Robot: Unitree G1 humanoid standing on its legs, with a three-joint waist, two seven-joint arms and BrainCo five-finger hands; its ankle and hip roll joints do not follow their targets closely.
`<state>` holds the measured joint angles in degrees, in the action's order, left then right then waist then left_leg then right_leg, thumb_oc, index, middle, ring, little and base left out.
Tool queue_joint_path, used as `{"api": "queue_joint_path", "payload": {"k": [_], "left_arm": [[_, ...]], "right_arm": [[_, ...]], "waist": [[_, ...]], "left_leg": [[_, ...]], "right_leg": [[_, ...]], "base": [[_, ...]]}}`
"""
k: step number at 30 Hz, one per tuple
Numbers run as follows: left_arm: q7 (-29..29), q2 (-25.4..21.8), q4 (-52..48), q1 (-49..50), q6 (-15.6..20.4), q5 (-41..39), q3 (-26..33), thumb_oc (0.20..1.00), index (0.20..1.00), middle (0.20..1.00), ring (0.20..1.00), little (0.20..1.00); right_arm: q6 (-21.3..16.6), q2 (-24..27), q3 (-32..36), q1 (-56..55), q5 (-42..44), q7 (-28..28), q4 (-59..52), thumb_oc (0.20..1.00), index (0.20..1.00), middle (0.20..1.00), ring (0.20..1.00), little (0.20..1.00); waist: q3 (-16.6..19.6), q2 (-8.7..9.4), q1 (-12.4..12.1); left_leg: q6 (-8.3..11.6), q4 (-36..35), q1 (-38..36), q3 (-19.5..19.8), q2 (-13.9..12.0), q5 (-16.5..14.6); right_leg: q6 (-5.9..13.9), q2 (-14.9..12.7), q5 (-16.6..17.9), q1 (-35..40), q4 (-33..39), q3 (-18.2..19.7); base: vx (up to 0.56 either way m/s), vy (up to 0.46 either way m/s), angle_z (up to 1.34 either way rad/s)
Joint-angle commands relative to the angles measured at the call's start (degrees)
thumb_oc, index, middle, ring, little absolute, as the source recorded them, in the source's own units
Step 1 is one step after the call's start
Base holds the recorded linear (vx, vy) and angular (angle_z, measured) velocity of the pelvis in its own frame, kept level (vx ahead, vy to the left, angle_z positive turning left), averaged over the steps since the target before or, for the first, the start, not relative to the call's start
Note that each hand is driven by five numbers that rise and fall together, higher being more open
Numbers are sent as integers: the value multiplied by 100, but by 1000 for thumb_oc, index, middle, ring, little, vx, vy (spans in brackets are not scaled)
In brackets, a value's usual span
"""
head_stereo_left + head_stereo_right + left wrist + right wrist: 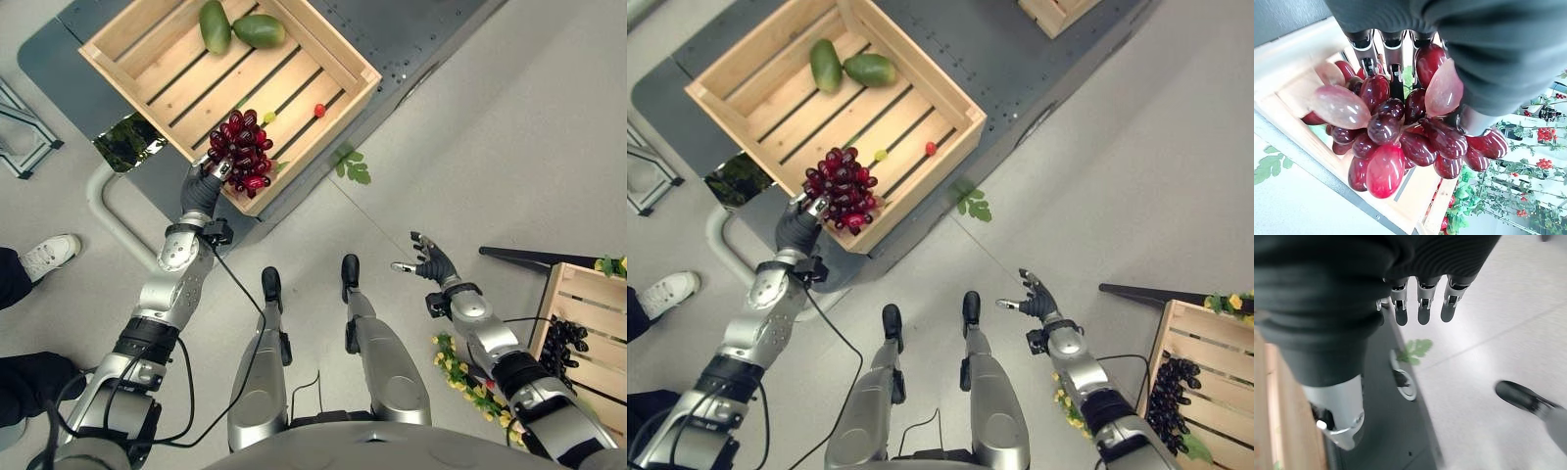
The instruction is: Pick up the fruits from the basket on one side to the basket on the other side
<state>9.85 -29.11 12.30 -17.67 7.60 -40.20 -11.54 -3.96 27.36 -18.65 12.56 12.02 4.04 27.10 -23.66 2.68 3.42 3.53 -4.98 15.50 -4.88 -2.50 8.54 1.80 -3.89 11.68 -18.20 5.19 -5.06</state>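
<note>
My left hand has its fingers curled round red grapes over the wooden crate; right hand fingers spread, holding nothing.

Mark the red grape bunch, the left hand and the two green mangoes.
Red grape bunch (243, 153), left eye view, middle of the cluster.
Left hand (201, 191), left eye view, dark cover.
Green mangoes (869, 69), right eye view, right mango's middle.

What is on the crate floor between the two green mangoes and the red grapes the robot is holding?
Mostly bare wooden slats. In the left eye view, the mangoes lie at the far end of the crate, the left hand holds the grapes at the near edge, and a small red fruit and a small yellow-green one sit between.
</note>
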Motion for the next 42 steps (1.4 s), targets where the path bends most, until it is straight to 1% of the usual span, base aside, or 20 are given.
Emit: {"api": "queue_joint_path", "payload": {"k": [1, 8, 13, 23, 30, 38, 42], "left_arm": [[-176, 36, -321, 218, 192, 112, 118, 200, 200, 200, 200, 200], [-182, 176, -677, 209, 212, 474, 117, 200, 200, 200, 200, 200], [-197, 285, -782, 187, 214, 587, 78, 200, 200, 200, 200, 200], [-242, 468, -959, 117, 210, 629, -154, 200, 200, 200, 200, 200], [-227, 529, -1060, 36, 225, 658, -360, 200, 200, 200, 200, 200], [-229, 655, -1093, -96, 229, 623, -634, 200, 200, 200, 200, 200], [-205, 710, -1085, -183, 257, 599, -766, 200, 200, 200, 200, 200]], "right_arm": [[-207, 146, 8, 0, -256, 18, -308, 1000, 1000, 1000, 1000, 1000], [-252, 283, 6, 293, -484, -19, -1029, 1000, 1000, 1000, 1000, 1000], [-229, 216, -128, 495, -562, -86, -1223, 1000, 1000, 1000, 1000, 1000], [-174, 39, -541, 1070, -817, -107, -1226, 1000, 1000, 1000, 1000, 1000], [-143, -103, -796, 1438, -935, -79, -1145, 1000, 1000, 1000, 1000, 1000], [-116, -355, -1115, 1886, -939, -39, -991, 1000, 1000, 1000, 1000, 1000], [-100, -559, -1315, 2135, -869, -27, -884, 1000, 1000, 1000, 1000, 1000]], "waist": [[440, 82, -49], [623, 65, -129], [731, 45, -183], [863, 3, -276], [936, 5, -322], [975, 17, -375], [1006, 25, -402]], "left_leg": [[-172, -2, 89, 84, 404, -451], [-191, -2, -69, 131, 406, -505], [-189, -2, -178, 154, 398, -538], [-190, -2, -249, 203, 404, -547], [-195, -2, -247, 237, 387, -546], [-195, -2, -247, 264, 380, -540], [-192, -2, -239, 273, 376, -535]], "right_leg": [[681, -260, -262, -52, -81, 71], [662, -260, -331, 125, -82, 44], [647, -266, -377, 242, -82, -5], [625, -265, -412, 341, -75, -49], [614, -263, -427, 351, -77, -61], [601, -264, -447, 362, -88, -87], [598, -261, -452, 360, -90, -102]], "base": [[0, 0, 0], [22, -7, 0], [36, -15, 1], [3, -1, 0], [0, 0, 0], [0, -2, 1], [0, 0, 0]]}}
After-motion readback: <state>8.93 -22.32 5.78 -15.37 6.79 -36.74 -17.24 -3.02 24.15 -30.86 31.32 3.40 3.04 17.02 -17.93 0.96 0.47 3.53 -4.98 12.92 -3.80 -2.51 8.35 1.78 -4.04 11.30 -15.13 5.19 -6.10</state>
